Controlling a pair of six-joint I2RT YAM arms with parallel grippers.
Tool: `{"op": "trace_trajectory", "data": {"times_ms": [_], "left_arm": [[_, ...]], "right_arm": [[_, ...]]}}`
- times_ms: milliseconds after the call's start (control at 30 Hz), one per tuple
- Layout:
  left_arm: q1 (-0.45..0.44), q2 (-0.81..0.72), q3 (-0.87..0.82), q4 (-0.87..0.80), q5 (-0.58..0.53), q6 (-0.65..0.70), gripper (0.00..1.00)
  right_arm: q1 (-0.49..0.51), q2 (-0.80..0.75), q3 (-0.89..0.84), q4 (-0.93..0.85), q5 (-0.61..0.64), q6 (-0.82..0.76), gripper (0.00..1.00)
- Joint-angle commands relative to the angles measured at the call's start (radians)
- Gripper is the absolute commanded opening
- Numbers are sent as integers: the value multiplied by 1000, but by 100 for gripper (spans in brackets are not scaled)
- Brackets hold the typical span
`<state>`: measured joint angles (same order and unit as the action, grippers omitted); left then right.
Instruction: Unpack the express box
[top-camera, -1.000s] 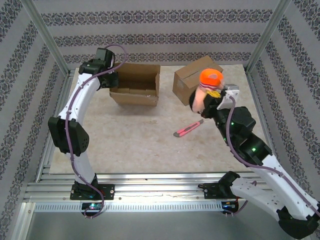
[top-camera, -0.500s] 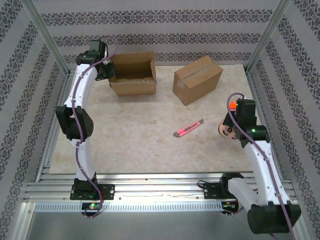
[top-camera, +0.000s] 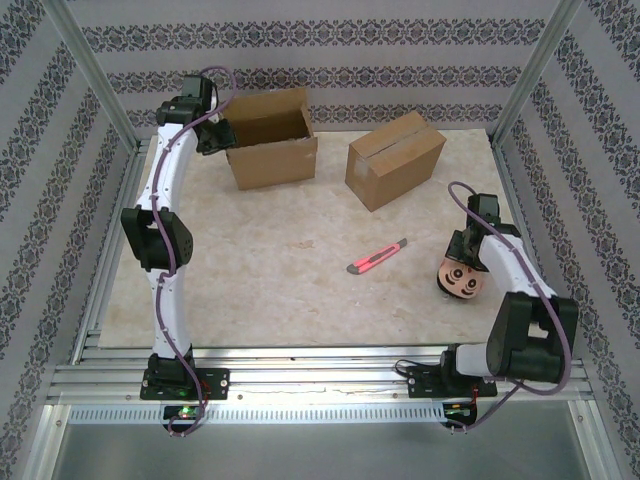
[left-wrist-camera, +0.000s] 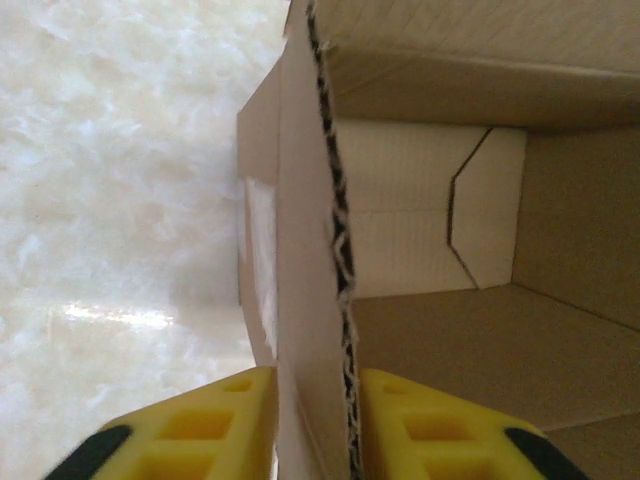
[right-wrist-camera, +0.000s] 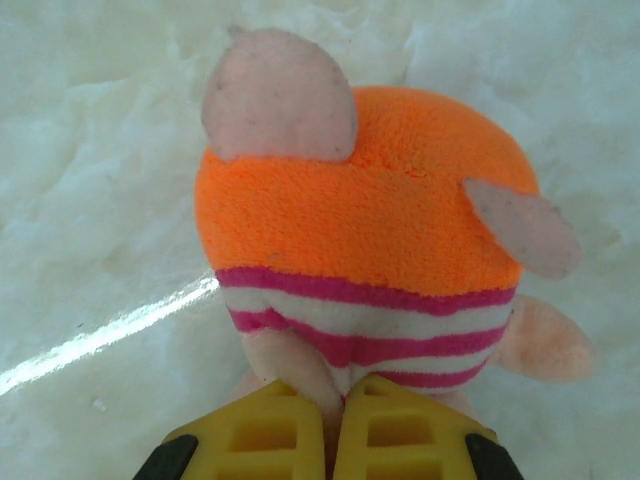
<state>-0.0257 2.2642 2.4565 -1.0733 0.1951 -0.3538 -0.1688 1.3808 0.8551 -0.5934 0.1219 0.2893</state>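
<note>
The open cardboard express box (top-camera: 275, 160) stands at the back left, its inside bare in the left wrist view. My left gripper (top-camera: 218, 135) straddles the box's left wall (left-wrist-camera: 305, 300), one yellow finger outside and one inside, jaws slightly apart and open (left-wrist-camera: 318, 375). An orange plush toy (top-camera: 460, 282) with pink feet and pink-and-white stripes (right-wrist-camera: 360, 200) is low over the table at the right. My right gripper (top-camera: 468, 258) is shut on a pale pink part at the toy's striped end.
A closed cardboard box (top-camera: 395, 158) sits at the back, right of centre. A red utility knife (top-camera: 377, 258) lies mid-table. Metal frame posts and patterned walls ring the marble tabletop (top-camera: 270, 290).
The right arm swung the plush toy from above the closed box down to the table's right side. The left arm shifted the open box backwards, and its jaws eased apart on the wall.
</note>
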Motion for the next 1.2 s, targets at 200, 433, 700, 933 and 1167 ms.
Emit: {"op": "trace_trajectory", "data": {"times_ms": [200,433,700,933,1167], "left_arm": [[26,20,67,9,59,-16,58],[26,-41,72,72,82,8,100],[20,-150,61,83,135,59,100],[-49,-307,-59,68,134,126,100],[-133,-552,-448,246,142,118,100]], "right_arm": [[-41,75,16,47,10,4,0],[-54,53,22,35,-11,11,55],[-53,-54,74,-16,-72,18,90],[-53,-134,202,-12,-218,12,98],[-53,17,418,120,-429,-11,98]]}}
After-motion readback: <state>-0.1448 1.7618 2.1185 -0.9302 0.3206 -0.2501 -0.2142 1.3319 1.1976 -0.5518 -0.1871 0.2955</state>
